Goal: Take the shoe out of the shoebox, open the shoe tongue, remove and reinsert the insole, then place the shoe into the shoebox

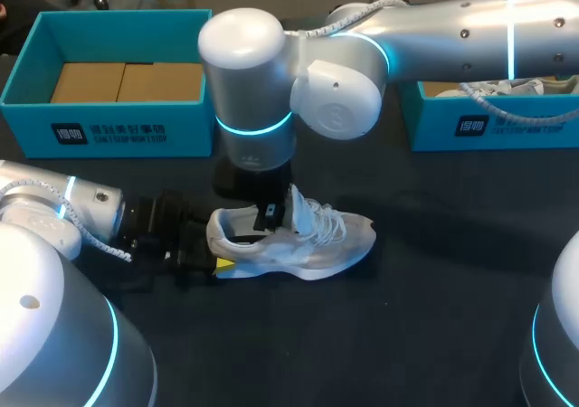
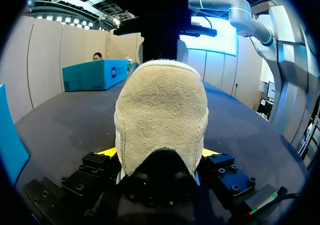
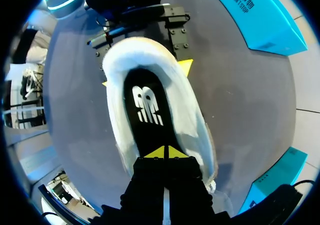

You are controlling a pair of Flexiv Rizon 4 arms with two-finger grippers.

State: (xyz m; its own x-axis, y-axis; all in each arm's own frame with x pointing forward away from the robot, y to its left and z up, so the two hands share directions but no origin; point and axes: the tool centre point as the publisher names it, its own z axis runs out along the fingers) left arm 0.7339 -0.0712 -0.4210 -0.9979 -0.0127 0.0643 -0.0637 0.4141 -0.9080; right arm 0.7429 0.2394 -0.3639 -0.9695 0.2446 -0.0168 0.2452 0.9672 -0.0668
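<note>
A white shoe [image 1: 317,244] lies on its sole in the middle of the dark table, toe pointing right. My left gripper [image 1: 222,246] comes in low from the left, its yellow-tipped fingers [image 2: 107,151] pressed on both sides of the tan heel [image 2: 162,110]. My right arm reaches across from the right, and its gripper [image 1: 270,215] points straight down into the shoe's opening. In the right wrist view, that gripper [image 3: 164,153] is shut, tips together just over the black insole [image 3: 147,105] near the tongue. I cannot tell whether it pinches the insole.
A teal shoebox [image 1: 109,122] with brown cardboard inside stands open at the back left. Another teal box [image 1: 479,127] at the back right holds a second white shoe [image 1: 511,89]. The table is bare dark cloth in front of the shoe.
</note>
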